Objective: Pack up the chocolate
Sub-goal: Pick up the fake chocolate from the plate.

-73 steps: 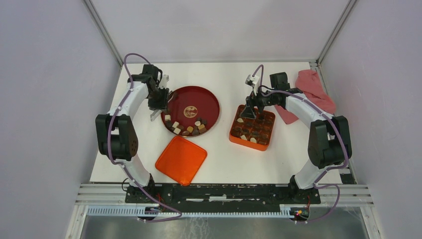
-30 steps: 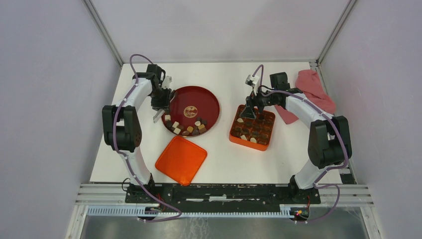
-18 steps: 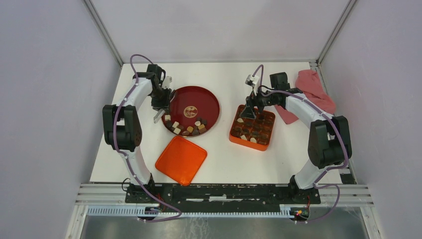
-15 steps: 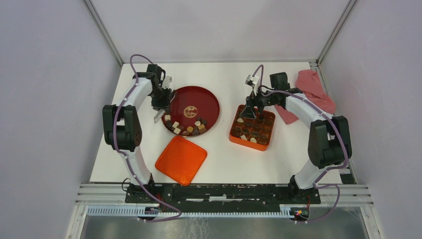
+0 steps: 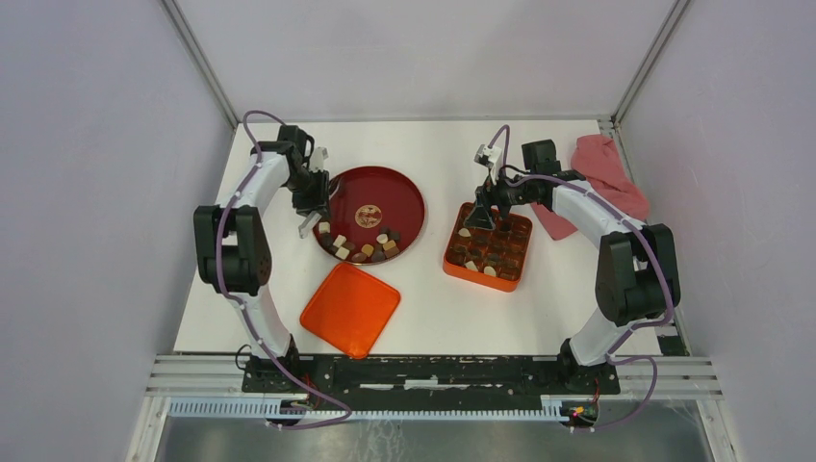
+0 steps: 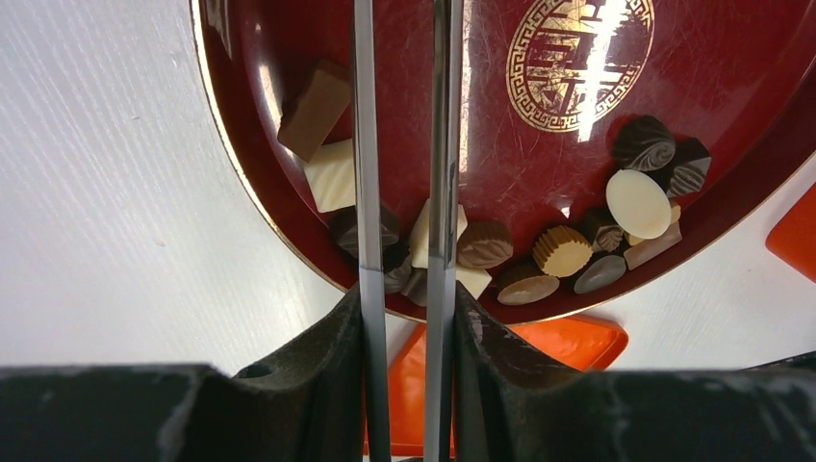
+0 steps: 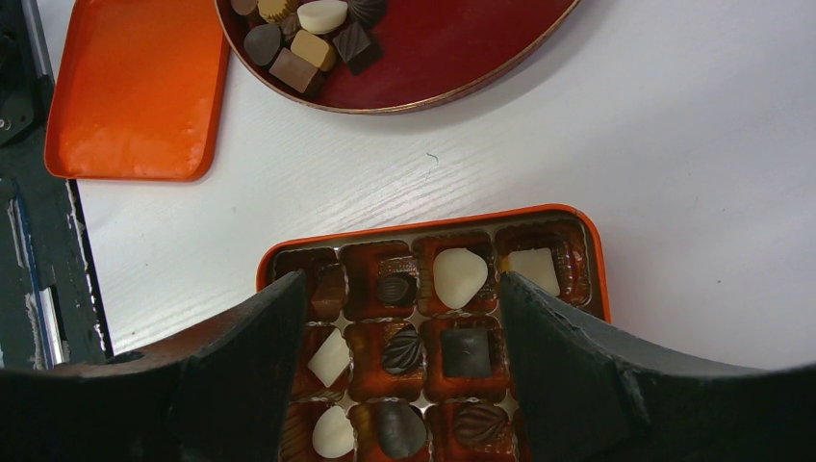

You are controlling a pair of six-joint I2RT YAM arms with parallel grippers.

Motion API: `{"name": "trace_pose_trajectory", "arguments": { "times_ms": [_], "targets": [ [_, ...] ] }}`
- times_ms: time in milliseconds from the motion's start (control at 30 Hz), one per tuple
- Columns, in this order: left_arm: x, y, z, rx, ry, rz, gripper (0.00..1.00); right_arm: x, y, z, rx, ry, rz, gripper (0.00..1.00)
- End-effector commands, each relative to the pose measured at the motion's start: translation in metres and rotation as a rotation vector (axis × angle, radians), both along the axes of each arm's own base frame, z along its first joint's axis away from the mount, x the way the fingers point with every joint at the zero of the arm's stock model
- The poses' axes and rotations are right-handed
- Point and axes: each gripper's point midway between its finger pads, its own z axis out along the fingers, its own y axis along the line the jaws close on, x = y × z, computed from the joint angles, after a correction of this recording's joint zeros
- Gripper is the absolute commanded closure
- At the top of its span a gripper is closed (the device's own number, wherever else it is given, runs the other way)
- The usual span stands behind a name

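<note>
Loose chocolate in dark, tan and cream pieces lies along the near edge of the round dark red plate. My left gripper hangs over the plate's left rim. It is shut on a pair of thin metal tweezers, whose blades run across the pile. I cannot tell whether a piece sits between the blades. My right gripper stands open above the orange box, nothing between its fingers. Several compartments hold chocolate.
An orange lid lies flat on the white table, in front of the plate. A pink cloth is bunched at the back right. Enclosure walls close in the table on three sides.
The left arm's elbow has shifted slightly to the left, while its gripper has stayed at the plate's left rim. The right arm has not moved.
</note>
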Motion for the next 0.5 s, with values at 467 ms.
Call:
{"name": "trace_pose_trajectory", "arguments": {
  "times_ms": [467],
  "targets": [
    [-0.002,-0.011,0.038,-0.281,-0.097,0.141,0.98,0.002,0.001,0.022,0.042,-0.057,0.005,0.21]
  ]
}}
